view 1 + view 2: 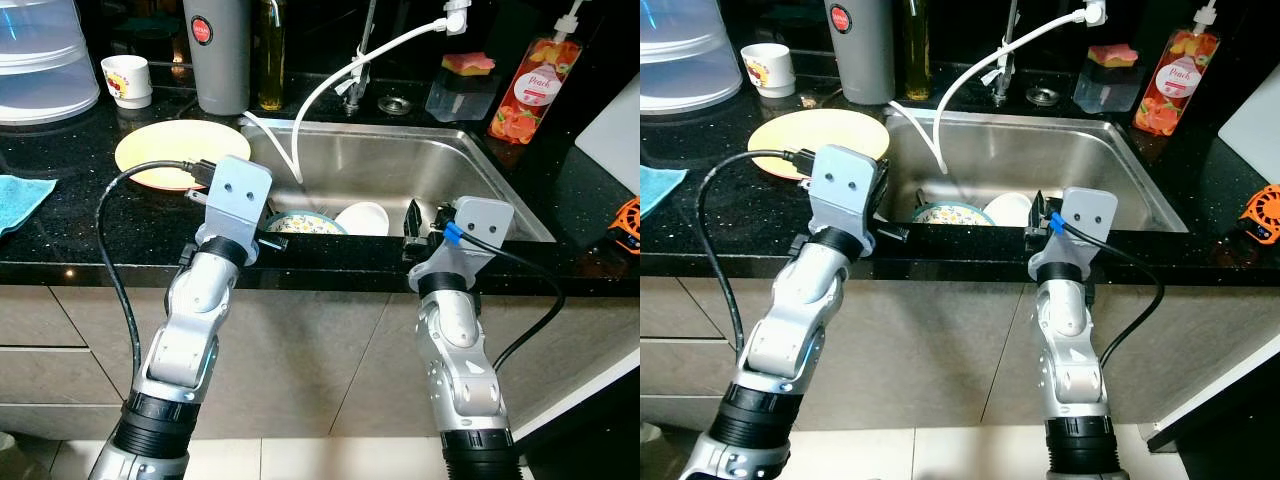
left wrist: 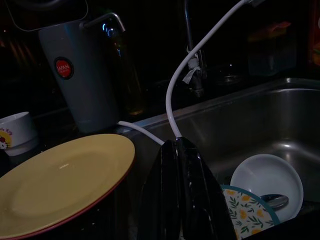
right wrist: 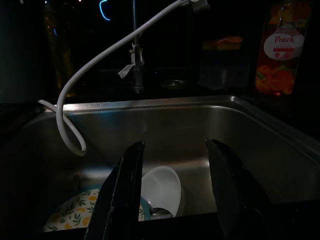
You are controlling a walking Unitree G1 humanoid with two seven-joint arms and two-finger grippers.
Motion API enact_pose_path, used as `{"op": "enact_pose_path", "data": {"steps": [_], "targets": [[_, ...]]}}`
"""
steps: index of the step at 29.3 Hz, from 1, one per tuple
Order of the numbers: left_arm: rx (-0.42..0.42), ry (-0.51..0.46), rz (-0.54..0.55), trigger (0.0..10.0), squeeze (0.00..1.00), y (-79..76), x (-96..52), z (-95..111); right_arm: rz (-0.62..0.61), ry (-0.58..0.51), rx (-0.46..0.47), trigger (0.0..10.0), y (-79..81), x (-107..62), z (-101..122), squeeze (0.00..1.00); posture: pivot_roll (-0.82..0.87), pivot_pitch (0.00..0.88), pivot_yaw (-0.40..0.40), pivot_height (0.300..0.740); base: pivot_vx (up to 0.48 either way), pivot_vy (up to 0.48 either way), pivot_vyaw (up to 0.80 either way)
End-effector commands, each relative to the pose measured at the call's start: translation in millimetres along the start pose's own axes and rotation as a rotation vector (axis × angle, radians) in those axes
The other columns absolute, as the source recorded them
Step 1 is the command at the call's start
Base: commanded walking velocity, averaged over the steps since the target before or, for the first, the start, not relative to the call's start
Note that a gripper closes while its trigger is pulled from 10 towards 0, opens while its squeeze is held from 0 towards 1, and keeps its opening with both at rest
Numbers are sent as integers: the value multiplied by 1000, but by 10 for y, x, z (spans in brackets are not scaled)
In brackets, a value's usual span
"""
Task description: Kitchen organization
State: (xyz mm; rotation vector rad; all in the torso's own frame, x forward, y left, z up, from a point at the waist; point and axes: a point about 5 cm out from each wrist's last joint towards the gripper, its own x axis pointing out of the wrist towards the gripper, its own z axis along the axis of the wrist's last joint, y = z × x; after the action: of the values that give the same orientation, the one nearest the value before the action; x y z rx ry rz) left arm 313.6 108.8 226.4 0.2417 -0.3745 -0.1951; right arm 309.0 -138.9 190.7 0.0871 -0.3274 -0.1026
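White bowl (image 1: 362, 217) tipped on its side at the near end of the steel sink (image 1: 480, 160), rim against a floral-patterned plate (image 1: 305, 224); possibly a spoon tucked under it, too dim to be sure. Yellow plate (image 1: 175, 148) flat on the black counter, left of the sink. Left gripper (image 2: 186, 190) at the sink's near edge, fingers pressed together, holding nothing. Right gripper (image 3: 172, 192) above the bowl, fingers spread wide, empty.

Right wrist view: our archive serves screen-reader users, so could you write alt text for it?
The right gripper hangs open above a steel sink, its two black fingers framing a white bowl beside a flowered plate. A white hose loops down from the tap, and a peach soap bottle stands behind.
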Motion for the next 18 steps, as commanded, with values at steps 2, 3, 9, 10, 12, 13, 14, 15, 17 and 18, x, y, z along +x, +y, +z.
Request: {"op": "enact_pose_path", "data": {"steps": [2, 3, 9, 10, 12, 13, 14, 15, 17, 18], "targets": [[5, 2, -11, 10000, 0, -34, -15, 8, -8, 8, -6, 10000, -31, -9, -6, 0, 209, 0, -52, 740, 0, 0, 0], [5, 2, -11, 10000, 0, -34, -15, 8, -8, 8, -6, 10000, -31, -9, -6, 0, 209, 0, -52, 740, 0, 0, 0], [3, 2, -12, 10000, 0, -39, -19, 9, -8, 8, -6, 10000, -30, -9, -6, 0, 209, 0, -52, 740, 0, 0, 0], [3, 2, -12, 10000, 0, -39, -19, 9, -8, 8, -6, 10000, -30, -9, -6, 0, 209, 0, -52, 740, 0, 0, 0], [3, 2, -13, 10000, 0, -41, -20, 10, -8, 8, -6, 10000, -29, -9, -6, 0, 209, 0, -52, 740, 0, 0, 0], [3, 2, -13, 10000, 0, -41, -20, 10, -8, 8, -6, 10000, -29, -9, -6, 0, 209, 0, -52, 740, 0, 0, 0], [2, 2, -13, 10000, 0, -42, -21, 9, -8, 8, -5, 10000, -28, -8, -6, 0, 209, 0, -52, 740, 0, 0, 0], [2, 2, -13, 10000, 0, -42, -21, 9, -8, 8, -5, 10000, -28, -8, -6, 0, 209, 0, -52, 740, 0, 0, 0], [2, 2, -14, 10000, 0, -42, -23, 8, -7, 9, -5, 10000, -25, -6, -7, 0, 210, 0, -53, 740, 0, 0, 0], [2, 2, -14, 10000, 0, -42, -23, 8, -7, 9, -5, 10000, -25, -6, -7, 0, 210, 0, -53, 740, 0, 0, 0]]}}
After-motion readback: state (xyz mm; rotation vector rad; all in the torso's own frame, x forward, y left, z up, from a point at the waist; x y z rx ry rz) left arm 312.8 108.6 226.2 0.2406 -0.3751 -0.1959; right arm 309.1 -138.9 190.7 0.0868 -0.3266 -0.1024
